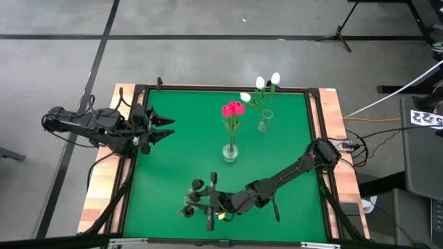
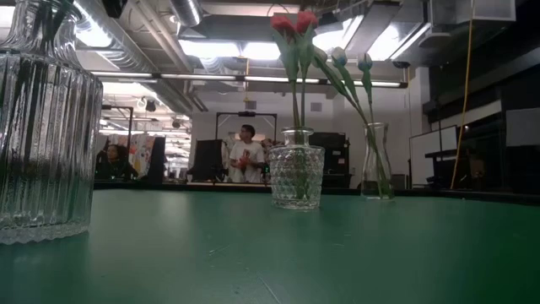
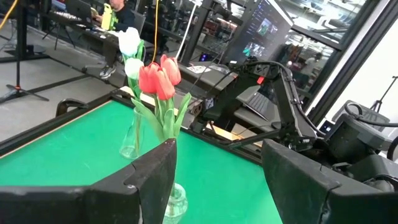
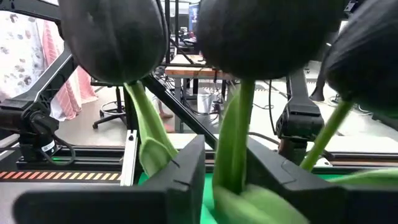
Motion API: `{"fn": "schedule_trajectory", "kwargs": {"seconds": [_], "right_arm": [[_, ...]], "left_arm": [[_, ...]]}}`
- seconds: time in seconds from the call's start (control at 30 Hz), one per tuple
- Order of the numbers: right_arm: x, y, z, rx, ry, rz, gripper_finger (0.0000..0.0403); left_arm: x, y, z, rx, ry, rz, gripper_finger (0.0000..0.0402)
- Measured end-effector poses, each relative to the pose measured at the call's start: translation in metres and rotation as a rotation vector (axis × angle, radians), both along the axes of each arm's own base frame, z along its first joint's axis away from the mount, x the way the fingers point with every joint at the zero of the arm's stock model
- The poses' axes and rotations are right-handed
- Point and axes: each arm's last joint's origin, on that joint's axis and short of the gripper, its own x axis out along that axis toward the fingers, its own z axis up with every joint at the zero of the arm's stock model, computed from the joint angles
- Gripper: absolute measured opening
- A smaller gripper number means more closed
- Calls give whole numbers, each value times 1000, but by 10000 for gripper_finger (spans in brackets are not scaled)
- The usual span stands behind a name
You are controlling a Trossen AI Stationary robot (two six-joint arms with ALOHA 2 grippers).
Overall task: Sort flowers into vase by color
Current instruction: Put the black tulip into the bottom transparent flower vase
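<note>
Overhead, the right pincer (image 1: 201, 202) was held high above the near edge of the green bench (image 1: 187, 159), beside the dark flowers (image 1: 192, 199). Its wrist view showed a green stem (image 4: 239, 143) between the two fingers, with a narrow gap on each side; whether they pressed it could not be told. Three blackish heads (image 4: 267, 34) filled that view, cut off at its top. The left pincer (image 1: 160, 129) waited at the bench's left edge, fingers spread and empty. Pink-red tulips (image 1: 233, 108) stood in the centre vase (image 1: 230, 151); white tulips (image 1: 266, 83) stood in the slimmer vase (image 1: 264, 124) behind. In the low view a ribbed glass vase (image 2: 38, 127) stood cropped at the left.
</note>
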Motion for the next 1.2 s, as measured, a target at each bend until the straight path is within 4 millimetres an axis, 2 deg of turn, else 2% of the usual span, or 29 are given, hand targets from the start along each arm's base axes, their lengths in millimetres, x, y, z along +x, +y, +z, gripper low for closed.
{"fn": "schedule_trajectory", "kwargs": {"seconds": [0.73, 0.87, 1.07, 1.2], "right_arm": [[0, 2, -9, 34, 88, 57, 205], [-5, -1, 1, 21, 119, 58, 209], [-26, -13, 26, -49, 272, 28, 209], [-35, -19, 34, -68, 342, 22, 209]], "left_arm": [[0, 0, -3, 4, 27, 0, 230], [0, 0, -2, 2, 25, 0, 230], [-3, 1, -1, 2, 16, 0, 230], [-6, 1, -2, 4, 21, 0, 230]]}}
